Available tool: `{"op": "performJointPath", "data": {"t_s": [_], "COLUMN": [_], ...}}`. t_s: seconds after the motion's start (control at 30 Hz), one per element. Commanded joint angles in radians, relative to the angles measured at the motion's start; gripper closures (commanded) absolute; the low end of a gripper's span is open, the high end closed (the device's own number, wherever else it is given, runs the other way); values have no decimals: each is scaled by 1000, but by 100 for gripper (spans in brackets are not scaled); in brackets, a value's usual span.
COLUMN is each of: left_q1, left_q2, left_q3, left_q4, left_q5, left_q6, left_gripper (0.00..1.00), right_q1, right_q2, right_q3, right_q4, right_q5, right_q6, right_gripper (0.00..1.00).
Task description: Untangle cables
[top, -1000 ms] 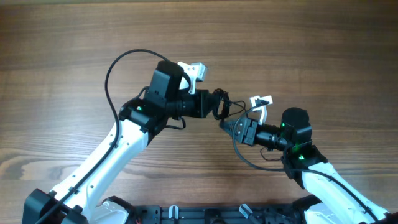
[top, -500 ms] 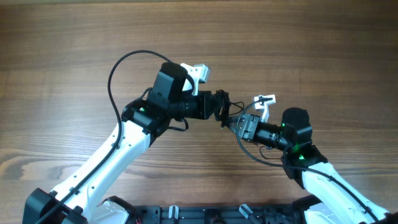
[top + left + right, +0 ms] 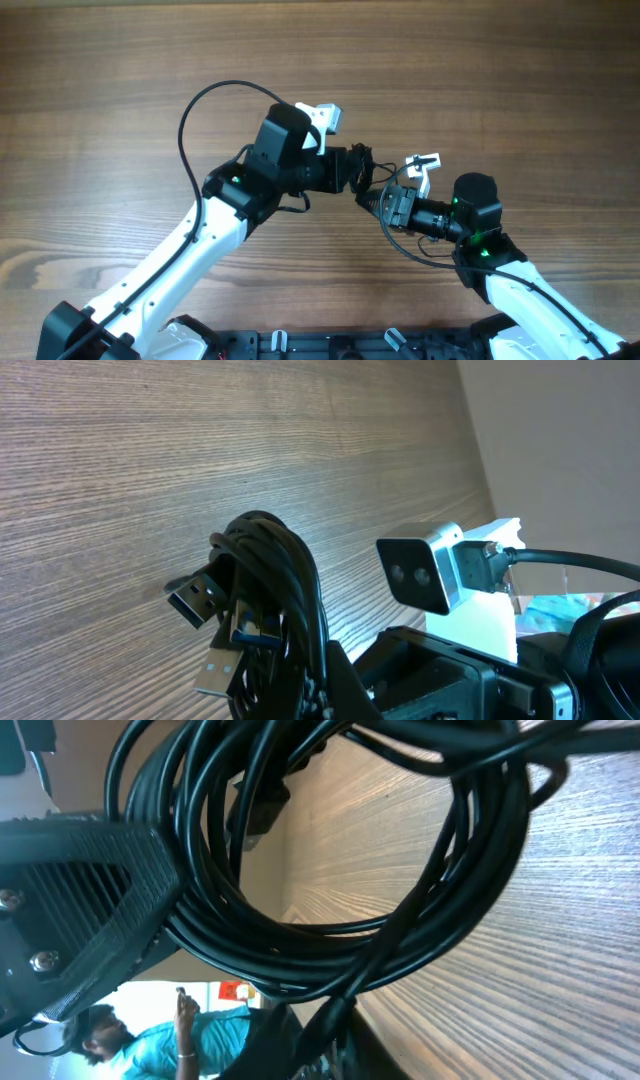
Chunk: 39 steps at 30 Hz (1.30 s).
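Observation:
The cables are a black bundle held above the table between my two grippers. My left gripper is shut on it from the left. In the left wrist view the cables loop up out of my left gripper, and two USB plugs stick out to the left. My right gripper meets the bundle from the lower right. In the right wrist view the coiled cables fill the frame, and my right gripper is closed round one strand at the bottom.
The wooden table lies bare around the arms. The left arm's own thick black cable arcs up to the left. The right wrist's white camera is close beside the bundle. A person in a teal shirt shows in the background.
My left gripper has carried the bundle slightly to the right. My right gripper's fingers have narrowed onto a strand, and the gap between the two grippers has shrunk.

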Motion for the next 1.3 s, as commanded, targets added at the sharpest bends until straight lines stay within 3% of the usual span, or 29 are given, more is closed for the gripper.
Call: {"op": "performJointPath", "data": {"t_s": [0.0,0.27,0.47,0.63,0.77,0.87,1.0,1.07,1.2,1.27], "left_q1": [-9,-10,-10,-14,-51,-88,-64,10,145,196], "left_q2": [-20,-20,-20,-20,-20,-20,-20,-20,-20,-20], "left_q3": [7,7,7,7,7,7,7,7,6,6], "left_q4": [7,-120,-46,1,5,5,4,-7,-27,-104], "left_q5": [-14,-74,89,200,216,209,187,234,407,415], "left_q6": [-10,179,173,92,91,92,91,95,211,335], "left_gripper": [96,96,96,96,96,96,96,96,96,96], "right_q1": [3,-88,-90,-84,-63,-59,-60,-80,-170,-232], "right_q2": [8,8,14,56,83,84,83,82,82,82], "right_q3": [-1,-1,-1,-1,-1,-1,-1,-1,-1,-1], "right_q4": [14,77,76,78,92,104,103,102,104,128], "right_q5": [-2,-29,32,103,128,135,116,82,-63,-201], "right_q6": [-1,-33,-34,-30,-12,-8,-49,-94,-122,-241], "right_gripper": [93,95,95,95,94,85,64,47,45,41]}}
